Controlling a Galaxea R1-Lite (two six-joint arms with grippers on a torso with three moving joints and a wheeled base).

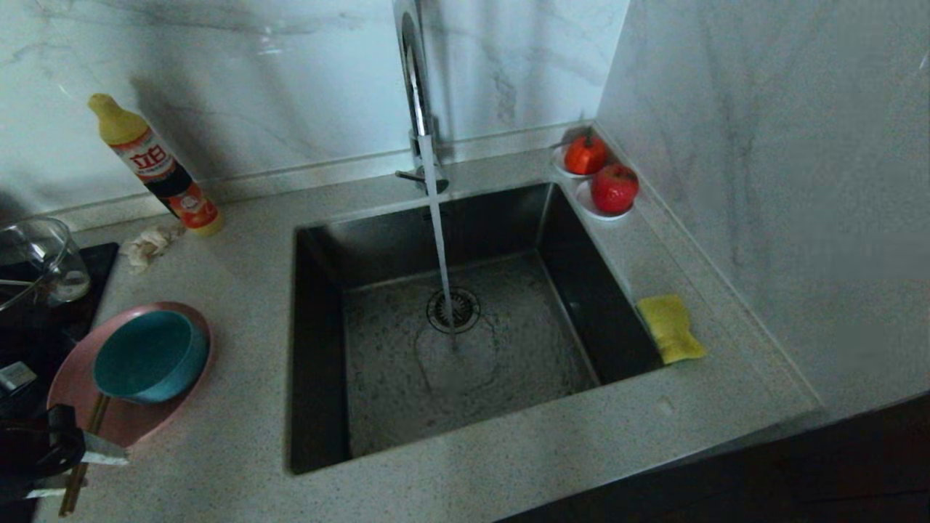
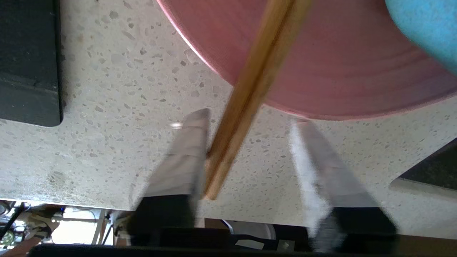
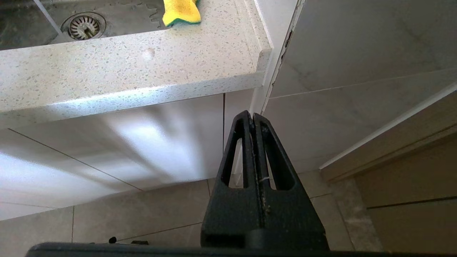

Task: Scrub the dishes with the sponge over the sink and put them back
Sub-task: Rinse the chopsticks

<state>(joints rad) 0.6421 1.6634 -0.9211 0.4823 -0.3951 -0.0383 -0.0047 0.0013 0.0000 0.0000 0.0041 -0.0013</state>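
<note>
Three views, head view first: the sink [image 1: 465,341] fills the centre, water running from the faucet [image 1: 415,94] onto the drain strainer [image 1: 453,310].
Around the sink: detergent bottle [image 1: 156,168] and paper wad [image 1: 149,245] at ten o'clock, two red fruits on white saucers [image 1: 601,178] at one o'clock, a glass cup [image 1: 40,261] at nine o'clock.
Sponge [image 1: 670,328]: yellow, on the counter at the basin's three o'clock rim, unobstructed.
Dishes: teal-blue bowl [image 1: 150,355] sits on the pink plate [image 1: 131,425] at eight o'clock; the chopsticks [image 1: 83,454] lean off the plate's near edge.
Left gripper [image 1: 73,465]: low at the chopsticks' near end.
Left wrist view: the left gripper's fingers [image 2: 184,157] stand apart, straddling the wooden chopsticks [image 2: 250,96]; one finger touches them, the other stays clear. The pair lies side by side across the plate's rim [image 2: 321,82].
Right wrist view: right gripper [image 3: 253,117] hangs parked below the counter [image 3: 125,67] edge, jaws pressed together, holding nothing.
</note>
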